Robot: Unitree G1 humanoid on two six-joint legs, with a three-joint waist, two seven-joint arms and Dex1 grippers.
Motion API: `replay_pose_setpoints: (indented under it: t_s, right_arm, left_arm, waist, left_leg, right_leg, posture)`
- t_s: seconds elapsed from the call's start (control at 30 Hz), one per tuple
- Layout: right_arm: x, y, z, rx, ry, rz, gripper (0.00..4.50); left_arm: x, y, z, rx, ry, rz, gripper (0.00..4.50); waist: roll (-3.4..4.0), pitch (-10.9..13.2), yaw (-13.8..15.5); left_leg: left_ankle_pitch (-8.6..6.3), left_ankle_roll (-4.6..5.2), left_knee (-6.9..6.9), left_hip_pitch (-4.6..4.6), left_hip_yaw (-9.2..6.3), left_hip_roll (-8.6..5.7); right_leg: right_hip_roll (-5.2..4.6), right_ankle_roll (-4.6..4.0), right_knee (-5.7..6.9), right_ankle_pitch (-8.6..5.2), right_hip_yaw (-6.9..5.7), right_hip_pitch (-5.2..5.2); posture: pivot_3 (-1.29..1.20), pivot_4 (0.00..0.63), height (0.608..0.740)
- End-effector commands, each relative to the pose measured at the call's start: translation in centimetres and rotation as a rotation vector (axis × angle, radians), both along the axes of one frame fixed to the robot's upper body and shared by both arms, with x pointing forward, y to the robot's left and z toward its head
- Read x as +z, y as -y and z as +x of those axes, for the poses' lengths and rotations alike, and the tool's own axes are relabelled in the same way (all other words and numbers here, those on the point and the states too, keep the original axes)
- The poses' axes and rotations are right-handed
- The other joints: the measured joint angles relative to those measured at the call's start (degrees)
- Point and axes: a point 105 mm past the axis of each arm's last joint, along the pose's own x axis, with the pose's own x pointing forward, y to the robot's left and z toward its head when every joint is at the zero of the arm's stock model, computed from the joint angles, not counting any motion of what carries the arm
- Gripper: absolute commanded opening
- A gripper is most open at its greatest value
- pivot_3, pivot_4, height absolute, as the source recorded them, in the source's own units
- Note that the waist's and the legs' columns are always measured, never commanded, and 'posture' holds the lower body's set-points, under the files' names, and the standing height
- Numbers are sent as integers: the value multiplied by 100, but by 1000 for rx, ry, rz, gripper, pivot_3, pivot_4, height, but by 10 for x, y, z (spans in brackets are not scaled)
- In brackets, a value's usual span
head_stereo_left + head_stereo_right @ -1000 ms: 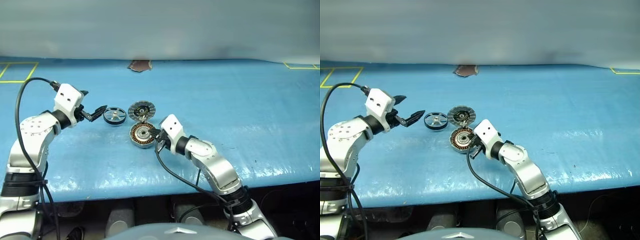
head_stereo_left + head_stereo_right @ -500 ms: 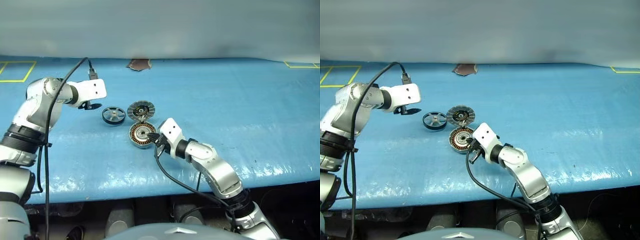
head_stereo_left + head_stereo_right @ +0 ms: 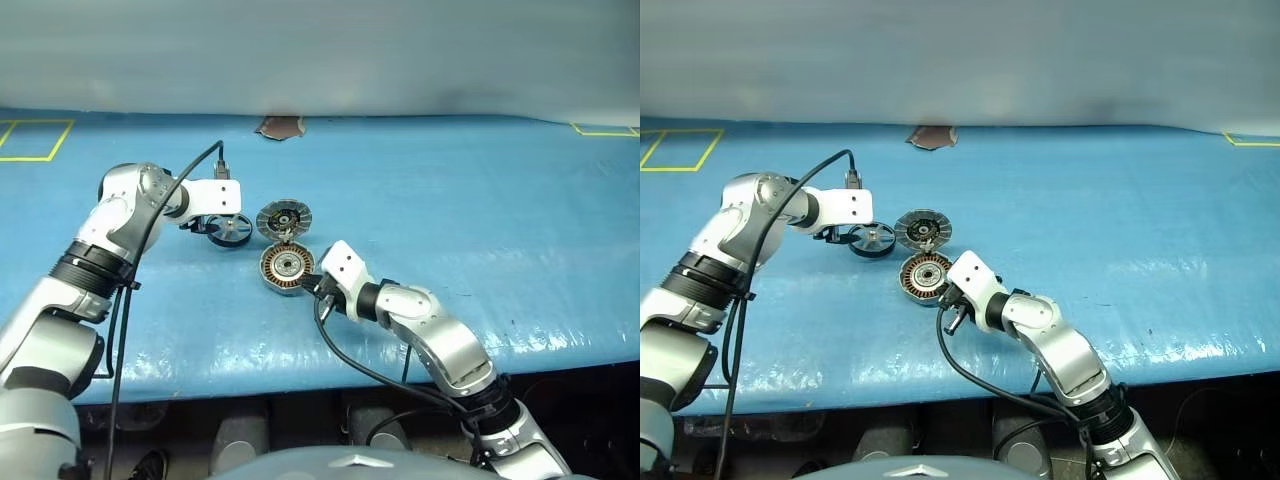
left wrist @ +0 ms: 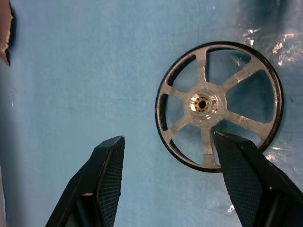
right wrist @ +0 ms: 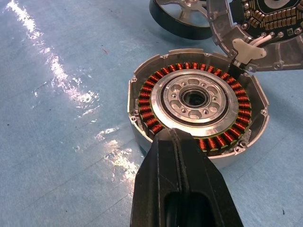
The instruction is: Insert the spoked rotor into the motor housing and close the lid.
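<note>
Rotor (image 4: 219,105) unpicked; our left fingers (image 4: 110,176) apart over it, right fingers (image 5: 182,184) together against open housing (image 5: 196,101).

Spoked rotor (image 4: 219,106) flat on blue sheet (image 4: 85,71), left end effector (image 4: 170,175) spread, one finger (image 4: 246,175) overlapping its rim
</note>
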Motion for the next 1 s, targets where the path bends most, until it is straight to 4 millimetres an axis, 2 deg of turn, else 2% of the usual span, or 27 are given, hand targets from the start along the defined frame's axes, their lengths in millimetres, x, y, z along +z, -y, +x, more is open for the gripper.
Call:
replay_pose_setpoints:
  t_s: [0.03, 0.37, 0.67, 0.77, 0.87, 1.0]
  right_arm:
    - [15, -6, -2, 21, 46, 32, 0]
    - [15, -5, -1, 1, 54, 36, 0]
    - [16, -3, 1, -19, 60, 38, 0]
    - [17, -3, 3, -30, 64, 43, 0]
    - [18, -3, 4, -39, 68, 46, 0]
    - [18, -2, 5, -45, 71, 45, 0]
  left_arm:
    - [6, 5, 3, -35, 20, 32, 3238]
    - [-20, 2, -6, -56, -66, 93, 3238]
    - [-31, 0, -11, -71, -102, 114, 3238]
    - [-33, 0, -12, -77, -116, 117, 2608]
    - [-34, 1, -12, -79, -120, 118, 1646]
    - [-32, 2, -11, -85, -107, 119, 1646]
  waist:
    - [0, 0, 8]
    - [0, 0, 19]
    - [0, 0, 21]
    - [0, 0, 19]
    - [0, 0, 18]
    - [0, 0, 16]
  left_leg:
    - [0, 0, 0, 0, 0, 0]
    - [0, 0, 5, 2, -2, 0]
    - [0, 1, 30, 4, -3, -1]
    - [0, 1, 47, 8, -3, -1]
    - [0, 1, 72, 8, -9, 2]
    - [0, 1, 100, 8, -8, 2]
  right_leg:
    - [0, 1, 0, 0, 0, 0]
    - [1, 1, 13, 1, 0, -1]
    - [1, -1, 40, 0, 1, 0]
    - [2, -7, 67, -5, 1, -2]
    - [9, -30, 86, -18, 0, -1]
    - [9, -29, 95, -16, 2, 7]
  posture:
    - [0, 150, 740]
    - [0, 150, 740]
    - [0, 150, 740]
    - [0, 150, 740]
    - [0, 150, 740]
    - [0, 150, 740]
